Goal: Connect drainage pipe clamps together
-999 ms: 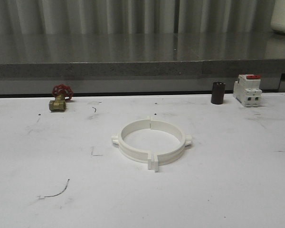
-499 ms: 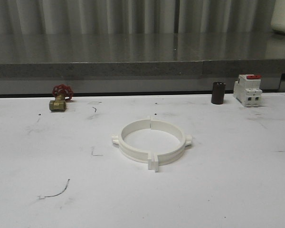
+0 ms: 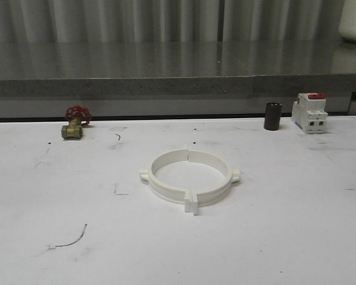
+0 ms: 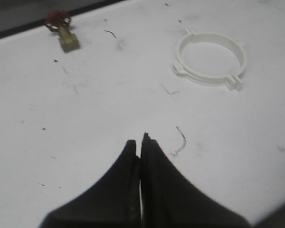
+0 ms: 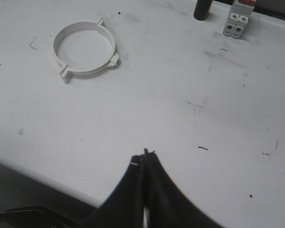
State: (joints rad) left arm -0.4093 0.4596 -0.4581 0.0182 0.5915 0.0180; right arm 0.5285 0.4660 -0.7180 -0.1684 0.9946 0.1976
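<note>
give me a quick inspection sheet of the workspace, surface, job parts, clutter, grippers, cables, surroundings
surface: white table, scuffed, with dark marks and scratches.
job's things: two white drainage pipe clamps lie mid-table as a closed ring, end tabs meeting at the near and far seams, a small peg on each outer side.
clutter: brass valve with red handwheel at far left; dark cylinder and white breaker with red switch at far right; all apart from the ring.
grippers: left gripper shut, empty, over bare table; right gripper shut, empty, near the table's front edge.
cables: nothing seen.
surroundings: grey ledge behind the table, corrugated metal wall beyond.
</note>
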